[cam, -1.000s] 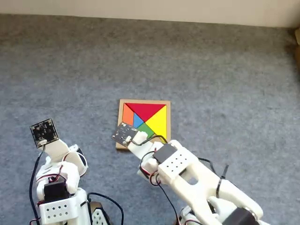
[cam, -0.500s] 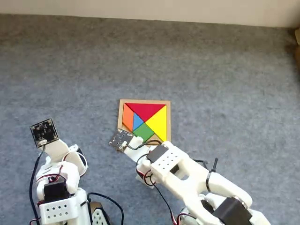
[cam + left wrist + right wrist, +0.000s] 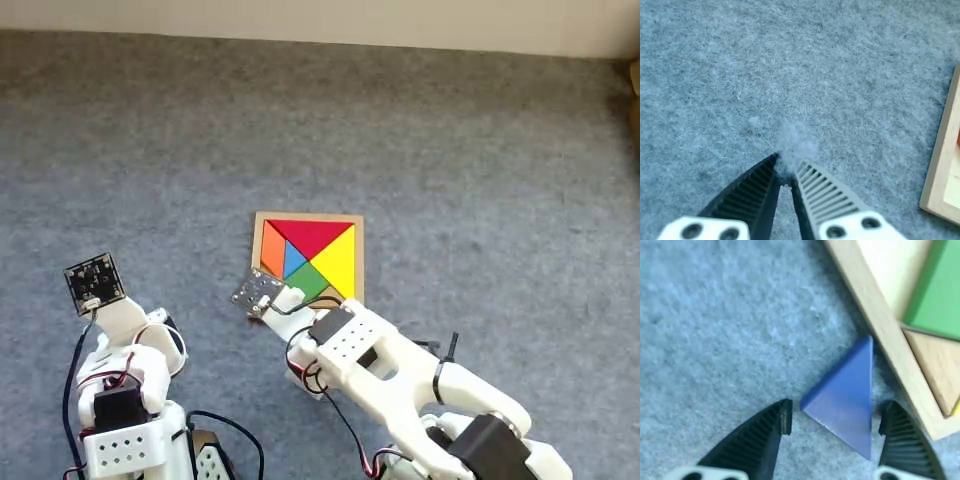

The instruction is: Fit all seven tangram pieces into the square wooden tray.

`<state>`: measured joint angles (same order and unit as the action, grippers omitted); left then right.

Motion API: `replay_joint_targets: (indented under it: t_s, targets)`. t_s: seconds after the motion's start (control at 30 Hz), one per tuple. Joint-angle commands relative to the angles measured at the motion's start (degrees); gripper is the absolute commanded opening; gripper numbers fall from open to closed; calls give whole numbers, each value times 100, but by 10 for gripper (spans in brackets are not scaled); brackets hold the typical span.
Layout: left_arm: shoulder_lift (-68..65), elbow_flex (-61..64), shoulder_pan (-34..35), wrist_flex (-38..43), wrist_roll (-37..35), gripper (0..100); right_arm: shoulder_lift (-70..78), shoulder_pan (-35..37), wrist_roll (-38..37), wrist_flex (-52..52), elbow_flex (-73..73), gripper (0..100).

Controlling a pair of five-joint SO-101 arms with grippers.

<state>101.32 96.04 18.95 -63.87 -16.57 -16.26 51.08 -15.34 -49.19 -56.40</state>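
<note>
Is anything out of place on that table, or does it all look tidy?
One blue triangle lies on the grey carpet outside the wooden tray, by its rim, between the open fingers of the right gripper. The tray's floor shows bare beside the green piece.

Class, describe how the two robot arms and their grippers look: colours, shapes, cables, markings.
Both the left arm and right arm have white blocky shells with rows of small holes, black motors and thin black cables. The left gripper has one black and one white ribbed, tapering finger; the right gripper has black ribbed fingers.
</note>
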Motion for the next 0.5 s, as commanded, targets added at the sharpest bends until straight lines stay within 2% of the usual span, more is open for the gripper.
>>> replay_joint_targets:
  t_s: [0.0,0.23,0.47]
  targets:
    - [136,119,75,44,-44,6,31,-189,70,303,259,276]
    - [136,119,75,44,-44,6,22,-215,35,303,259,93]
    - [136,119,75,44,-44,6,-48,-207,35,-75,444,79]
